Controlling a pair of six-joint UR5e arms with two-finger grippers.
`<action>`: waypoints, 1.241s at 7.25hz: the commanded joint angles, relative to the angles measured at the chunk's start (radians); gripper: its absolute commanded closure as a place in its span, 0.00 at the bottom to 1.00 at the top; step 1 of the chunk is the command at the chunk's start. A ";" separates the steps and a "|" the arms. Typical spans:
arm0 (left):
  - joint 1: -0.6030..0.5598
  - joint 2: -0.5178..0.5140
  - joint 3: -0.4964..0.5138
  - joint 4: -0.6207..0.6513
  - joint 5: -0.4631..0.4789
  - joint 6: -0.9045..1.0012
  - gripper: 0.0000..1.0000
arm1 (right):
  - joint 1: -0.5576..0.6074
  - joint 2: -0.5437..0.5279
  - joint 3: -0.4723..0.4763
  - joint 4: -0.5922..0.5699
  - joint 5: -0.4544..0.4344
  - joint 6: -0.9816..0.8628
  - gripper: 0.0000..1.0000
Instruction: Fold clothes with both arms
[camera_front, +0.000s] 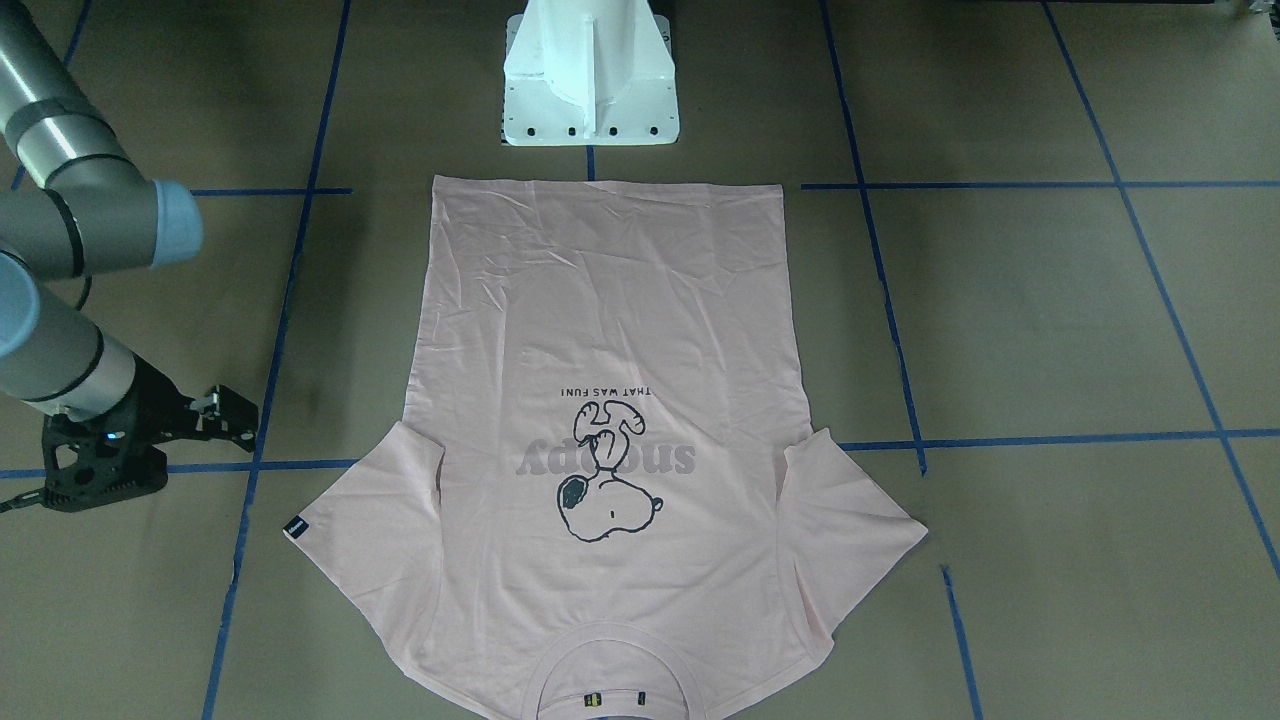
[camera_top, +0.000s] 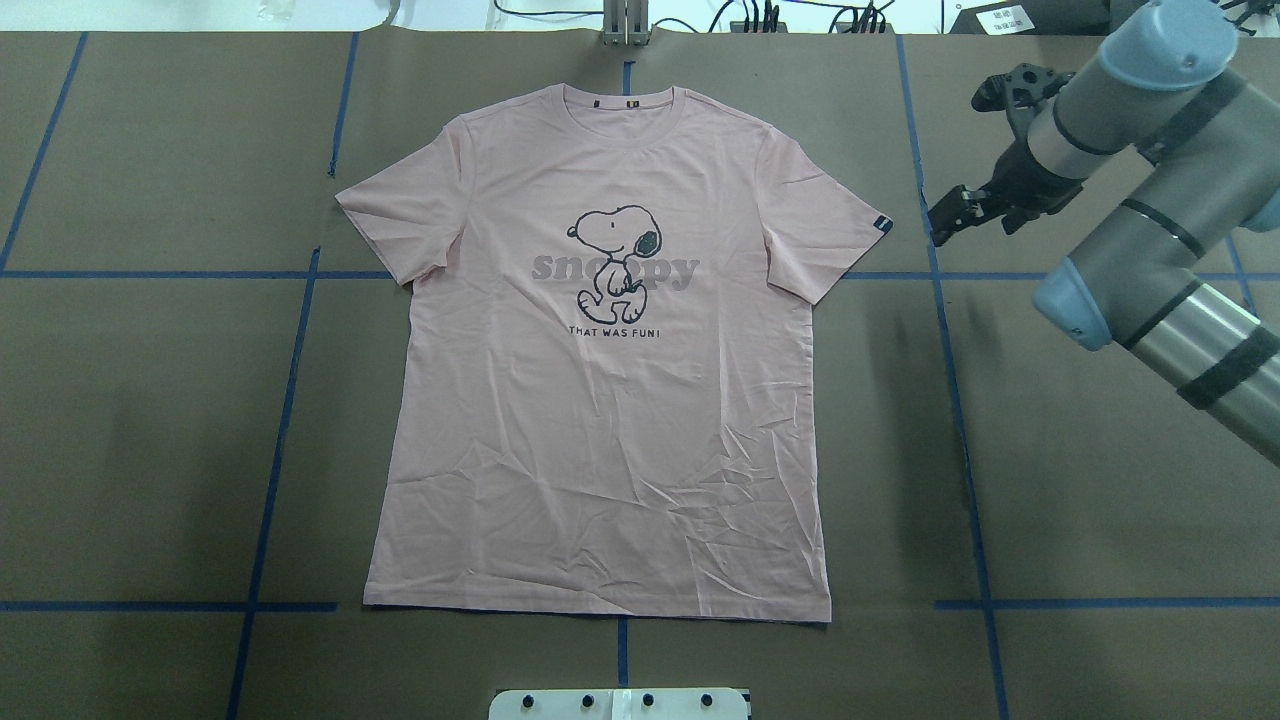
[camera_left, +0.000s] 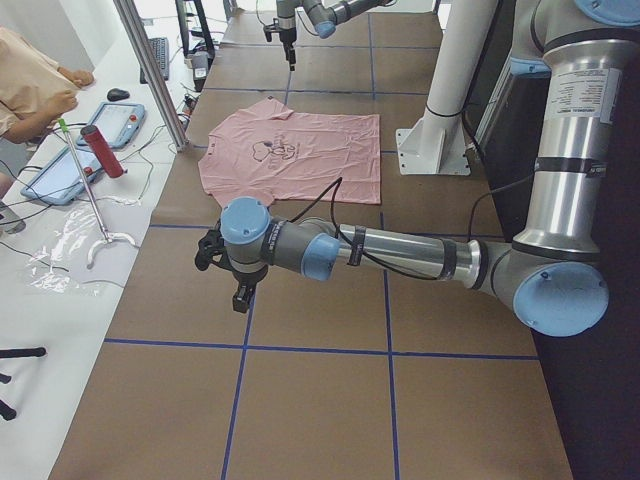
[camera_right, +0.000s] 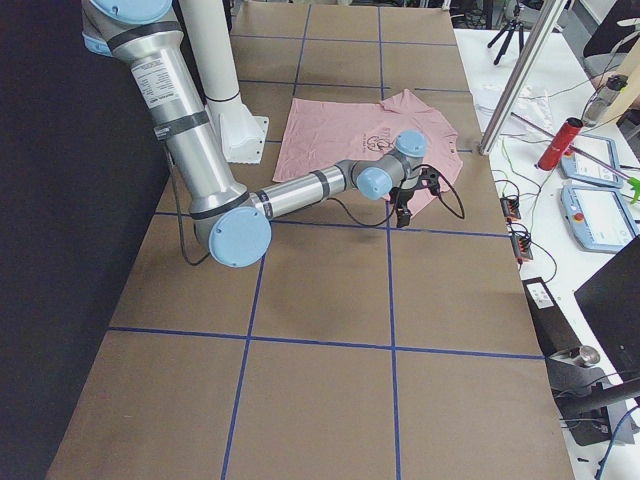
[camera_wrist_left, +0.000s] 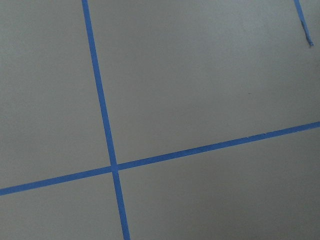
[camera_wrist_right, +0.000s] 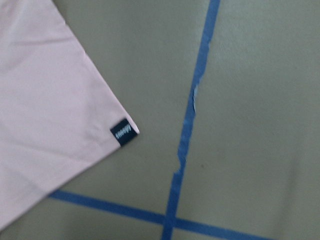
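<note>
Brown, perhaps paper-covered, blue-taped table (camera_top: 140, 450)

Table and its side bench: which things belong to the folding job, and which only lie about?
Job: pink T-shirt, left pincer, right pincer.
Lying about: red cylinder, tablet, clear plastic, white pedestal.

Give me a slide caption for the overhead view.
Pink T-shirt spread flat, print up, unfolded; right arm holds its jaws open beside the tagged sleeve.
</note>
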 joint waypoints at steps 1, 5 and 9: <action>0.000 0.000 -0.003 -0.001 0.000 0.001 0.00 | -0.019 0.099 -0.228 0.289 -0.081 0.332 0.01; 0.000 0.004 -0.015 -0.001 -0.002 0.000 0.00 | -0.070 0.101 -0.234 0.286 -0.164 0.345 0.13; -0.002 0.019 -0.015 -0.001 -0.002 0.003 0.00 | -0.088 0.103 -0.228 0.288 -0.164 0.371 0.90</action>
